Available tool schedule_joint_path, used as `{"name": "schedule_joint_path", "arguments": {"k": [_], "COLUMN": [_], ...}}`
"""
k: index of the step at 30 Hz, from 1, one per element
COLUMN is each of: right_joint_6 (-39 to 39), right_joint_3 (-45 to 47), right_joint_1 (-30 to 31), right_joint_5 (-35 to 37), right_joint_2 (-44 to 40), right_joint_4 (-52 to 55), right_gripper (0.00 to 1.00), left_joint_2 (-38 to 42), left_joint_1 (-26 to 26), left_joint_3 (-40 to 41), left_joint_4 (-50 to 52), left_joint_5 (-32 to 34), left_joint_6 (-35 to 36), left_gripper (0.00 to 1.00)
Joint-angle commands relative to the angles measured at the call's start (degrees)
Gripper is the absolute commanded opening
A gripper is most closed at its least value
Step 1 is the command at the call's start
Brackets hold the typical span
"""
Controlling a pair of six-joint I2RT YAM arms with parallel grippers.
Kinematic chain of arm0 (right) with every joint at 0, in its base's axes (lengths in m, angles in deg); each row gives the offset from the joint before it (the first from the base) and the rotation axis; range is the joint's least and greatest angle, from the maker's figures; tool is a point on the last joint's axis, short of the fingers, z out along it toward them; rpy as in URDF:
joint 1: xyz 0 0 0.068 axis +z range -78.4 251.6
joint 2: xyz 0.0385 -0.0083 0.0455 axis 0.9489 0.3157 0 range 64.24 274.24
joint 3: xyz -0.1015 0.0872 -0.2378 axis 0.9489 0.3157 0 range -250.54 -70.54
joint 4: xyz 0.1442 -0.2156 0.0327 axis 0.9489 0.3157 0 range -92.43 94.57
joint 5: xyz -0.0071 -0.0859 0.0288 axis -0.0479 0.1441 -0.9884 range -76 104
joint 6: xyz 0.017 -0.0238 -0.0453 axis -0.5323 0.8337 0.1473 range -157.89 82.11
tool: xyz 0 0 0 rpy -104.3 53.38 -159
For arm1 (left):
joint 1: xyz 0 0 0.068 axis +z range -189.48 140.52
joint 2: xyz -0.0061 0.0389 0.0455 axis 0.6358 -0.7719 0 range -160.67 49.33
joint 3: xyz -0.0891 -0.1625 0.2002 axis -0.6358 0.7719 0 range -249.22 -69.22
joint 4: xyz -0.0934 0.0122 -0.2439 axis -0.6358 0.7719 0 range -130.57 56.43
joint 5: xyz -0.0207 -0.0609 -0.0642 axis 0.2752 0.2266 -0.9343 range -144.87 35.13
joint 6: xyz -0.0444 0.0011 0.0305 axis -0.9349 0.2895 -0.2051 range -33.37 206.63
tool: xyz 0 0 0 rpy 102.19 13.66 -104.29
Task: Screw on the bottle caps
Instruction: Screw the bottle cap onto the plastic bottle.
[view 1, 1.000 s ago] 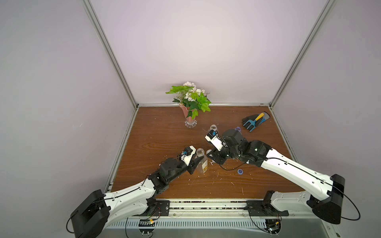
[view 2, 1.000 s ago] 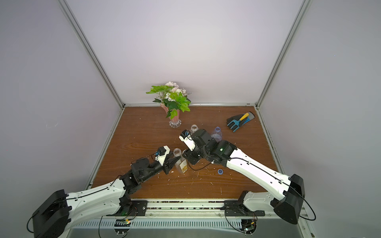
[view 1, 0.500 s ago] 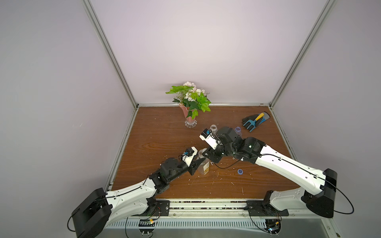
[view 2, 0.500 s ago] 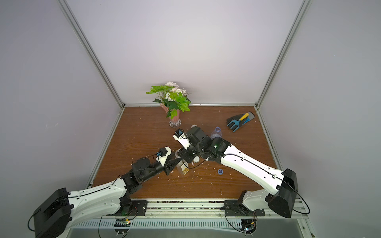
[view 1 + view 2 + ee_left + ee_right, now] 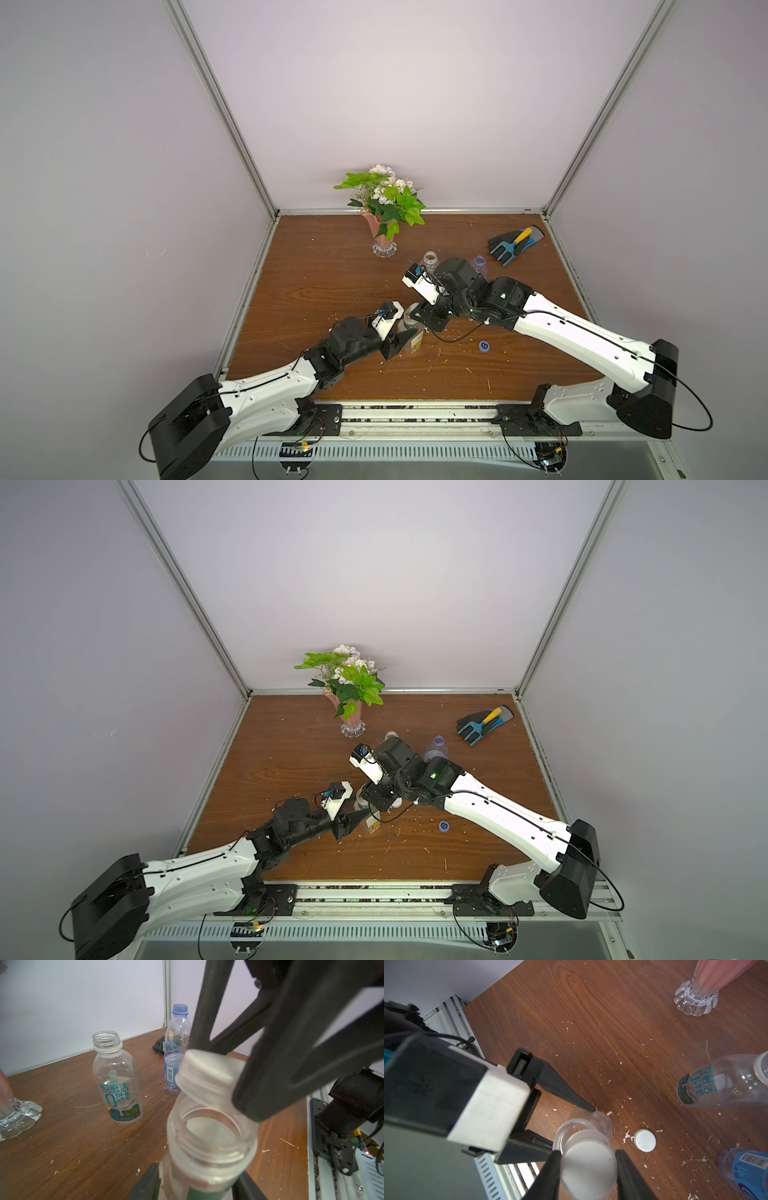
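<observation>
Right gripper (image 5: 587,1154) pinches a plain white round plastic screw cap (image 5: 207,1072) between its two black fingers, holding it over the open mouth of the squarish clear plastic bottle with a clear neck ring (image 5: 209,1159). That bottle stands upright near the front of the brown wooden table (image 5: 332,266). The left gripper (image 5: 360,816) flanks its body with a finger on each side. Whether those fingers press the bottle or stand slack around it cannot be told.

The step in hand looks like seating this first cap. It hangs tilted and off-centre, one edge over the rim, and part of the mouth shows beside it.

The next move calls for levelling and centring the cap, lowering it onto the threads, then twisting while the left arm holds the bottle firm.

The round dark-labelled clear bottle (image 5: 116,1084) and the blue-labelled clear bottle (image 5: 176,1053) stand uncapped. A second white cap (image 5: 644,1140) and the blue swirl-marked cap (image 5: 483,345) lie loose.
</observation>
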Motion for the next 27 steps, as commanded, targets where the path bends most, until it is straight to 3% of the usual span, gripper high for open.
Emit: {"name": "schedule_joint_path", "arguments": {"k": [1, 27], "right_joint_6": [1.00, 2.82], "right_joint_3": [-3.26, -8.57], "right_joint_1": [0.37, 2.52], "right_joint_5": [0.98, 3.16], "right_joint_2": [-0.28, 5.42], "right_joint_4": [1.10, 6.68], "right_gripper": [0.38, 0.39], "left_joint_2": [0.07, -0.44], "left_joint_1": [-0.63, -0.63], "left_joint_3": [-1.29, 1.36], "left_joint_4": [1.15, -2.22], "left_joint_5": [-0.80, -0.01], "left_joint_6": [0.00, -0.33], "left_gripper": [0.57, 0.53]}}
